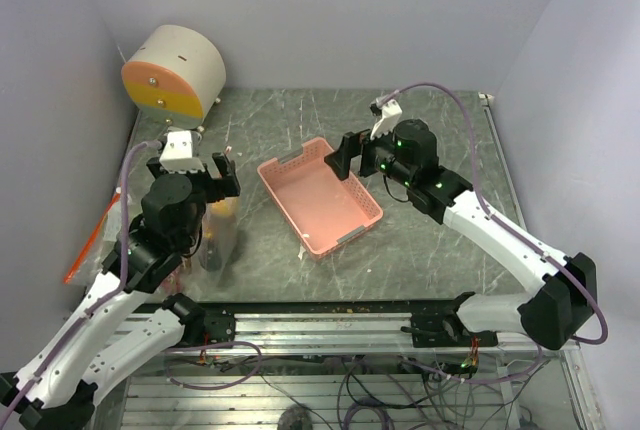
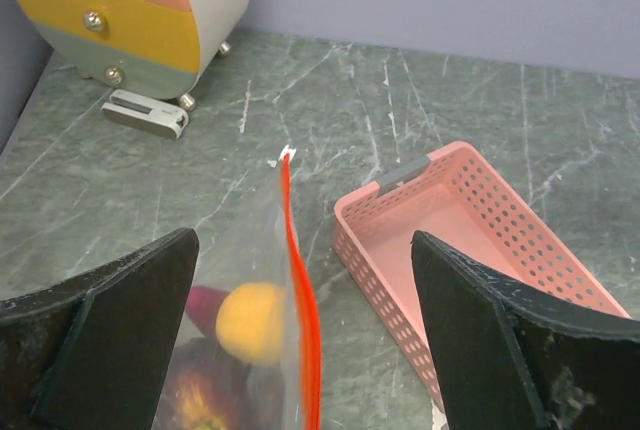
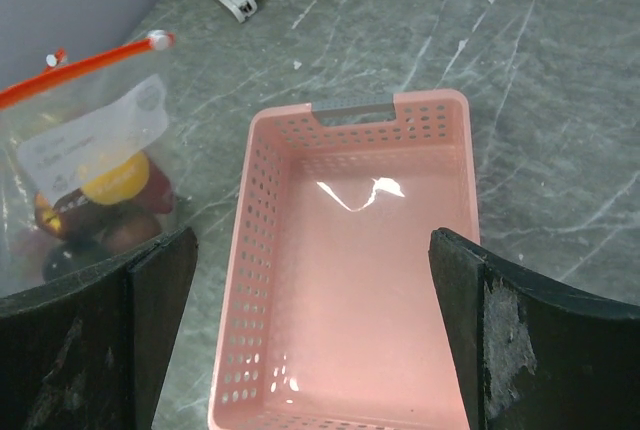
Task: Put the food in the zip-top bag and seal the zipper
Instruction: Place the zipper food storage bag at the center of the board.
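The zip-top bag (image 2: pixel 235 280) stands upright on the table under my left gripper (image 2: pixel 305 350). That gripper is open, with the orange-red zipper (image 2: pixel 300 300) running between its spread fingers, touching neither. The food lies inside the bag: an orange-yellow fruit (image 2: pixel 250 320), a magenta piece (image 2: pixel 205 305) and darker pieces below. From above, the bag (image 1: pixel 220 240) sits just left of the pink basket. My right gripper (image 3: pixel 310 340) is open and empty above the basket; its view shows the bag (image 3: pixel 90 170), the zipper (image 3: pixel 80 70) and the food (image 3: pixel 115 180) at the left.
The pink lattice basket (image 1: pixel 325 200) lies empty at mid-table, seen close in the right wrist view (image 3: pixel 350 250). A round drawer unit with pink and yellow fronts (image 1: pixel 175 70) stands at the back left, with a small white block (image 2: pixel 145 113) at its feet. Walls close in on three sides.
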You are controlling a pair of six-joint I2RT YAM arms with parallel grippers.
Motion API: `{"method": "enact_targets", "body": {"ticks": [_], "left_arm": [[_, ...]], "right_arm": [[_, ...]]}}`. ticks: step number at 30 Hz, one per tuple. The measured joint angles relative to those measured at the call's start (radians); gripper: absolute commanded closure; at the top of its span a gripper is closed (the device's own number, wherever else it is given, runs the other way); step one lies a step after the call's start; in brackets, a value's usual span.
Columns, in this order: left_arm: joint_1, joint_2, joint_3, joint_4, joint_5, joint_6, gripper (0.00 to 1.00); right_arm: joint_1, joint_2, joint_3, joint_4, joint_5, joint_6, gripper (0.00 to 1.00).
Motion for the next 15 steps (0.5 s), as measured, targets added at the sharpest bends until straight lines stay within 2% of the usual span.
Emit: {"method": "enact_targets", "body": {"ticks": [15], "left_arm": [[0.0,-0.109,0.048,-0.044,0.169,0.0,0.01]], "right_arm": [[0.0,-0.016,-0.037,-0.068,0.116,0.051,0.0]]}}
